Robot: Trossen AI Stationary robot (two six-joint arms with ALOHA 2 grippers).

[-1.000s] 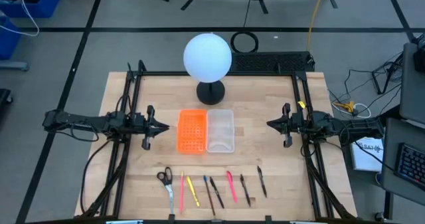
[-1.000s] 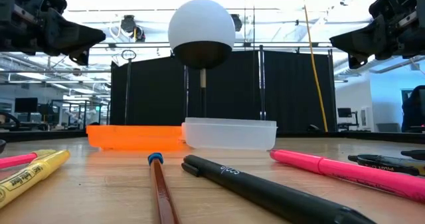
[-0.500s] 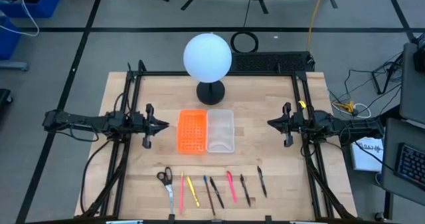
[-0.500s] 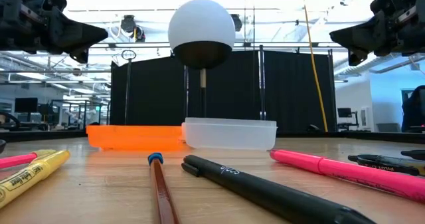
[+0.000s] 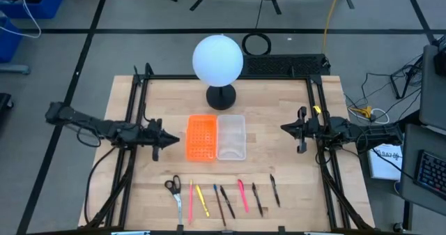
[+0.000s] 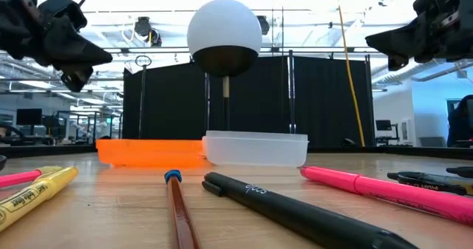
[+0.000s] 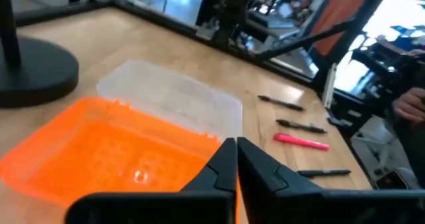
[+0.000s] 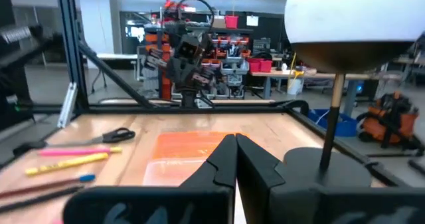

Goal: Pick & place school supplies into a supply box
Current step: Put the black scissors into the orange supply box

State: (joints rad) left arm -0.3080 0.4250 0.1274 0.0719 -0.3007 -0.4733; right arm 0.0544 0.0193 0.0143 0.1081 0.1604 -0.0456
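left hand [image 5: 171,137] pressed together, held beside orange tray [image 5: 201,137] | right hand [image 5: 284,129] pressed together, parked | supplies [image 5: 221,196] laid out untouched on surface [image 5: 279,158] | clear box [image 5: 231,137] nothing seen inside

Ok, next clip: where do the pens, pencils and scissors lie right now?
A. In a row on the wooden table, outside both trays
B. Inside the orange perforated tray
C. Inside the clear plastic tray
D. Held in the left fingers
A: the black-handled scissors and pens lie in a row on the wooden table, while the clear plastic tray and orange perforated tray hold none.
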